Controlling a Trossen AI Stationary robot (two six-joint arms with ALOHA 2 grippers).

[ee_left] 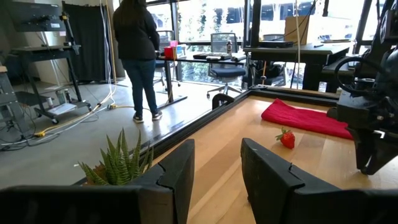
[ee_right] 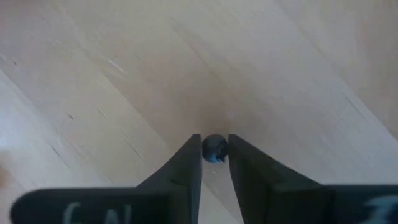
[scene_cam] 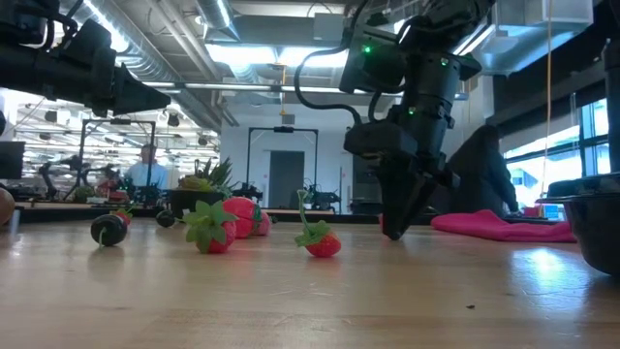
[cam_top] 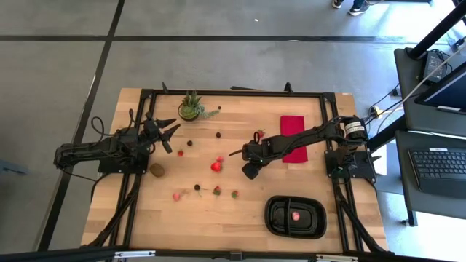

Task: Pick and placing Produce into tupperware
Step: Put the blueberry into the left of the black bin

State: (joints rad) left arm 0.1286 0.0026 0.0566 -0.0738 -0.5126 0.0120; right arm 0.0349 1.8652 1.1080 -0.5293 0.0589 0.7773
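Dark berry (ee_right: 215,149) pinched in right tool (ee_right: 215,151) | on table (ee_right: 124,74) | left tool (ee_left: 217,165) parted, empty

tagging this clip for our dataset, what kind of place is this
Most likely a robotics lab or workshop in an open industrial space. Beyond the wooden table are exposed ceiling ducts, desks with office chairs, a laptop beside the rig, and a person standing nearby.

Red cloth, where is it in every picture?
High view: red cloth on the table's far right part, partly under the right arm.
Low view: right side, behind the right hand.
Left wrist view: right of middle, beyond a strawberry.
Right wrist view: not there; right hand closed on a dark berry.
Shared landmark: the right arm beside the cloth.
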